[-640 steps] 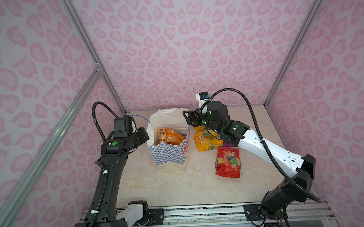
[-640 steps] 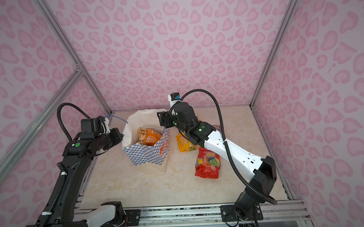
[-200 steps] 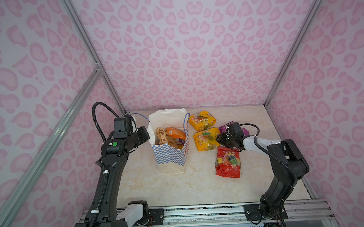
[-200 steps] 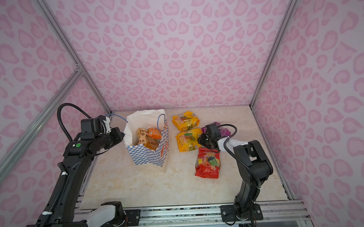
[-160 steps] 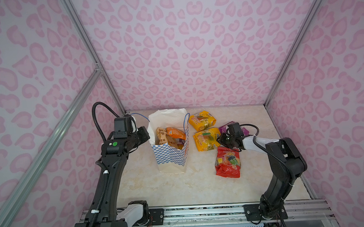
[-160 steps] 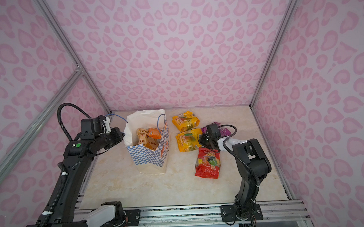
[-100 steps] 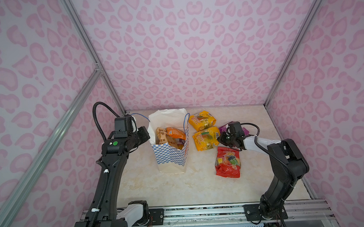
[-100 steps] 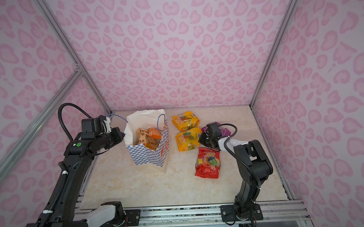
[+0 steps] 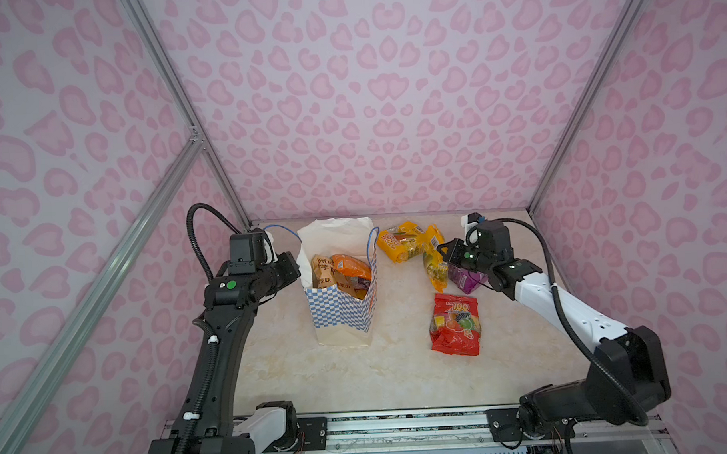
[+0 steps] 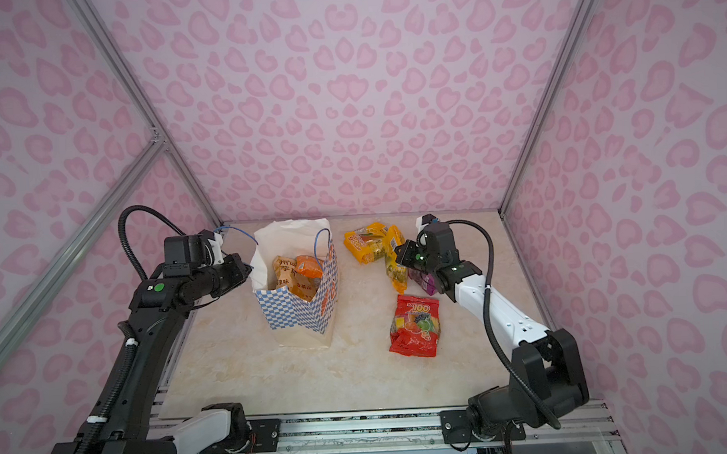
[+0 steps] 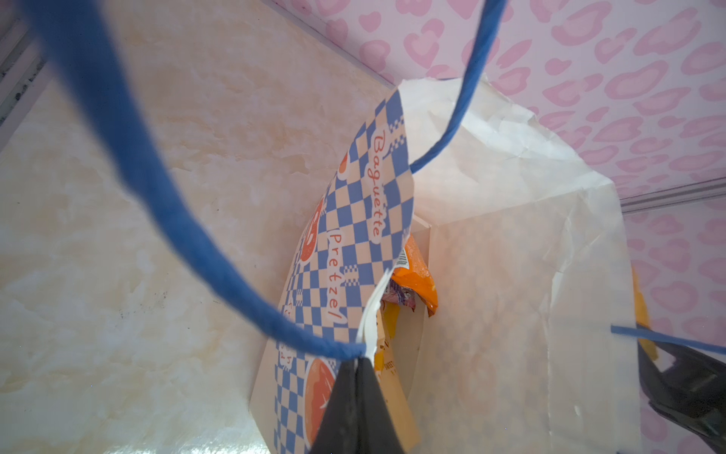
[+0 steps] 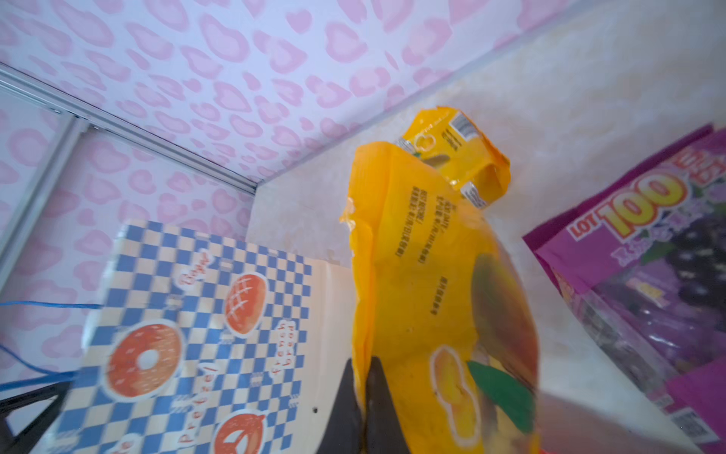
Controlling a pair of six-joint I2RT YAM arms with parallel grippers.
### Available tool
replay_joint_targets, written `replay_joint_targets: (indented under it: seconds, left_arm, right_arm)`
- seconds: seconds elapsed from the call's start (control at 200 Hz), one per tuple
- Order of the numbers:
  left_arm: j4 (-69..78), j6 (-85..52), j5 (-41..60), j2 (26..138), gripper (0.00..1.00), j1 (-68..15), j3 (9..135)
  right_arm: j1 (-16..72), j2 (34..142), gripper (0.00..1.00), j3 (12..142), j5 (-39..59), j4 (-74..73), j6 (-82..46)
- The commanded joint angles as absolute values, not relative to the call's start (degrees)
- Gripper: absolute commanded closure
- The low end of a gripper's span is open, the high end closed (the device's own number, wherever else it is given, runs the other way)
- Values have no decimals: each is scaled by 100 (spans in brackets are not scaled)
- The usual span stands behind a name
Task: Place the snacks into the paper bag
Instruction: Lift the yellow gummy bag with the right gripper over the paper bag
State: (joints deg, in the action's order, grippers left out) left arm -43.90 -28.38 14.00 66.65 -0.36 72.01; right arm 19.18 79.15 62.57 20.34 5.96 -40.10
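The paper bag (image 9: 343,307) (image 10: 298,305) stands open mid-table, holding a tan chip bag (image 9: 322,271) and an orange packet (image 9: 351,268). My left gripper (image 9: 294,265) (image 11: 359,363) is shut on the bag's rim beside its blue cord handle (image 11: 157,204). My right gripper (image 9: 439,250) (image 12: 363,365) is shut on the edge of a yellow snack packet (image 9: 435,269) (image 12: 432,275), which hangs above the table to the right of the bag. On the table lie another yellow packet (image 9: 399,239), a purple one (image 9: 465,279) (image 12: 648,255) and a red one (image 9: 454,322).
Pink-patterned walls close in the back and both sides, with metal posts (image 9: 578,104) at the corners. A rail (image 9: 402,426) with the arm bases runs along the front edge. Bare marble table (image 9: 392,372) lies in front of the bag and the red packet.
My right gripper has closed on the yellow packet's edge and lifted it, so it now hangs upright. The left arm and the bag have not moved.
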Motion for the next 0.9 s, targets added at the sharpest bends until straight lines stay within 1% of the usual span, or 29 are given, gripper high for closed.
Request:
replay_joint_targets:
  seconds: [0.0, 0.165, 0.26, 0.39, 0.445, 0.585, 0.77, 0.895]
  left_arm:
    - [-4197, -2753, 1663, 6673, 93, -26, 7216]
    - [-4139, -2677, 1723, 6597, 94, -35, 7194]
    - [-4120, -2654, 1720, 6563, 94, -35, 7139]
    - [-4131, -2581, 1768, 6506, 94, -43, 7080]
    - [-4125, -2545, 1767, 6474, 94, -51, 7045]
    - [-4157, -2492, 1749, 6382, 94, -52, 7005]
    - [-4192, -2474, 1758, 6254, 94, -53, 7005]
    - [-4165, -2496, 1790, 6197, 94, -53, 7006]
  right_arm:
    - [2082, 7431, 100, 6608, 1662, 714, -3706]
    - [2638, 6787, 100, 7229, 953, 841, -3341]
    - [2905, 6723, 100, 7651, 940, 797, -3297]
    - [3409, 6908, 100, 8210, 992, 509, -3150]
    - [3702, 7058, 100, 8458, 904, 396, -2999]
    - [4364, 7679, 100, 9617, 720, 403, -2647]
    - [4859, 8653, 100, 10925, 763, 490, -2558]
    - [5058, 9298, 100, 11550, 837, 506, -2652]
